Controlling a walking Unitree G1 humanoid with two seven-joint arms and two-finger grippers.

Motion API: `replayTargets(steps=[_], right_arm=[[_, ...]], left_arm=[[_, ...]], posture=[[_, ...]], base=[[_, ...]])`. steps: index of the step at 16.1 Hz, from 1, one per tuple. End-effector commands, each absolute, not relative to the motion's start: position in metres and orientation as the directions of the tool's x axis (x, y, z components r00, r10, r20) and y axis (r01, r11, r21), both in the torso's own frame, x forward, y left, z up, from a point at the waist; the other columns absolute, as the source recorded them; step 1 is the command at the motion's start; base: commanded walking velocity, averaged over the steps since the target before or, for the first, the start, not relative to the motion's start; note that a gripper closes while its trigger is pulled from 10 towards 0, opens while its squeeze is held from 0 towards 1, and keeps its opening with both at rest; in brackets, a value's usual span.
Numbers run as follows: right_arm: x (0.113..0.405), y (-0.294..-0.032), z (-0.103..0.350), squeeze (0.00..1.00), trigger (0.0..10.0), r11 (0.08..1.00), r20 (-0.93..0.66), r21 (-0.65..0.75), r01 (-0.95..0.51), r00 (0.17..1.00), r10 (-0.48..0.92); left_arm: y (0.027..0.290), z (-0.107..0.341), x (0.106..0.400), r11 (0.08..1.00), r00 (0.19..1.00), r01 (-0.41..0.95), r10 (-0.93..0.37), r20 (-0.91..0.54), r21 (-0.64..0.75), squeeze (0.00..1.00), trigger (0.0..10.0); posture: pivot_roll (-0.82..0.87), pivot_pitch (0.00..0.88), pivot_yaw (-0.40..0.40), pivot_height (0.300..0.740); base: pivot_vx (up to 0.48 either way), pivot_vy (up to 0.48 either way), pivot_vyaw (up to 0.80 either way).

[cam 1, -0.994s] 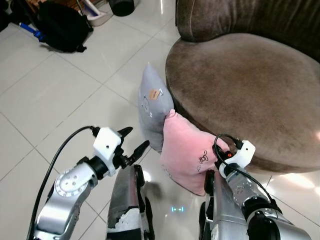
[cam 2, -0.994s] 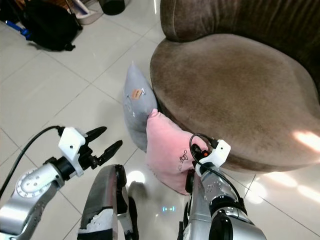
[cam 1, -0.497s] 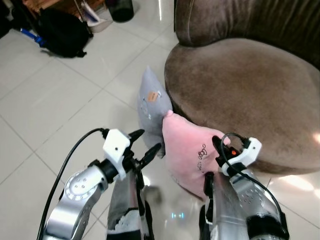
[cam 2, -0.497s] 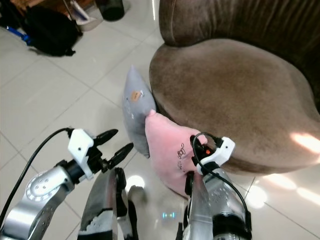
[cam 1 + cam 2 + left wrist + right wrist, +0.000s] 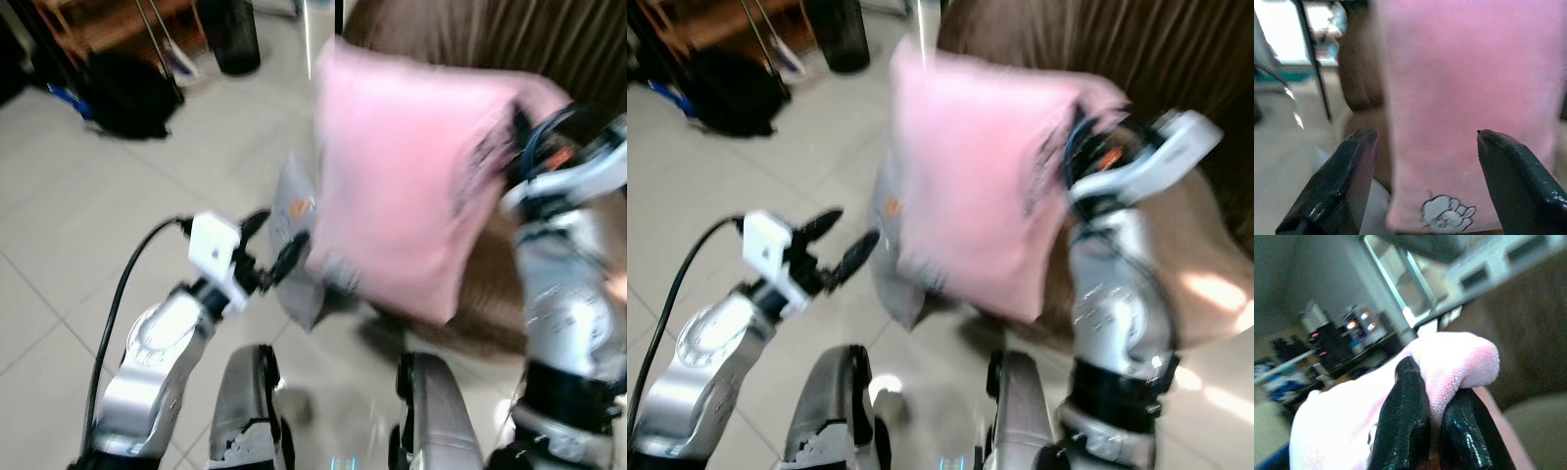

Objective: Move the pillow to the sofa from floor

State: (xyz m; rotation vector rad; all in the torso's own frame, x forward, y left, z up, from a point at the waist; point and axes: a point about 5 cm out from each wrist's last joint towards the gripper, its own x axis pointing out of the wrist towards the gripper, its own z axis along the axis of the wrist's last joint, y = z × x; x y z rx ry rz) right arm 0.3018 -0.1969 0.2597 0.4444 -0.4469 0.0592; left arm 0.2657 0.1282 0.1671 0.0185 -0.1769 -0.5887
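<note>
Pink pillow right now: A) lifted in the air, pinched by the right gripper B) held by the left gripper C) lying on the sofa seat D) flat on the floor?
A: the right gripper is shut on a corner of the pink pillow, which hangs raised in front of the sofa; the left gripper is open and apart from it.

Motion-blurred pink pillow (image 5: pixel 402 176), sofa (image 5: pixel 1176 59) behind

- A home living room.
- Brown plush sofa (image 5: pixel 1176 59) on a pale tiled floor (image 5: pixel 59 225).
- Cushions: pink pillow (image 5: pixel 411 176), grey pillow (image 5: pixel 299 211).
- Black bag (image 5: pixel 127 93) and wooden shelf legs (image 5: pixel 108 20) by the wall.
</note>
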Motion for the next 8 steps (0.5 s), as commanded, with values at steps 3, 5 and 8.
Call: replayTargets(steps=[3,5,8], right_arm=[[0.299,-0.195,0.269,0.00,10.0,0.956,0.417,0.292,-0.015,0.902,-0.113],[0.297,-0.193,0.263,0.00,10.0,0.949,0.401,0.315,-0.027,0.910,-0.108],[0.293,-0.190,0.252,0.00,10.0,0.943,0.337,0.330,0.046,0.927,-0.163]], left_arm=[[0.129,0.181,0.284,0.898,0.887,0.412,-0.434,0.160,0.152,0.00,10.0],[0.138,0.183,0.291,0.930,0.920,0.326,-0.354,0.168,0.171,0.00,10.0],[0.145,0.191,0.299,0.954,0.939,0.245,-0.278,0.204,0.173,0.00,10.0]], posture=[[-0.06,0.017,0.076,0.574],[-0.06,0.005,0.081,0.574],[-0.06,0.000,0.076,0.588]], base=[[0.000,0.000,0.00],[0.000,0.000,0.00],[0.000,0.000,0.00]])
